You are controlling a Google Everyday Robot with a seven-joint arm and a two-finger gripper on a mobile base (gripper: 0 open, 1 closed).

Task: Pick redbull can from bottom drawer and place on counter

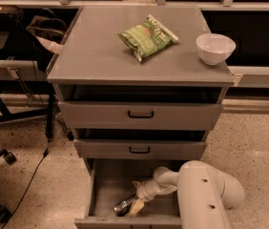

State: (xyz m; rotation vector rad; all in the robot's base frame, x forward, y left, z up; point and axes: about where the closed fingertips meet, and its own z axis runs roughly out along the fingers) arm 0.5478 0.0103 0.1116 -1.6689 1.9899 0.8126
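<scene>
The bottom drawer (105, 189) of the grey cabinet is pulled open. The redbull can (123, 206), silver and dark, lies on its side on the drawer floor near the front. My gripper (135, 198) reaches down into the drawer from the right on the white arm (206, 199); its fingertips sit right at the can's right end, one fingertip (136, 207) beside the can. The counter (101, 51) is the flat grey top of the cabinet, well above the gripper.
A green chip bag (147, 36) lies on the counter's middle, a white bowl (215, 48) at its right edge. The two upper drawers with black handles (140, 114) overhang the open drawer. Chair legs (1, 156) and a cable lie on the floor at left.
</scene>
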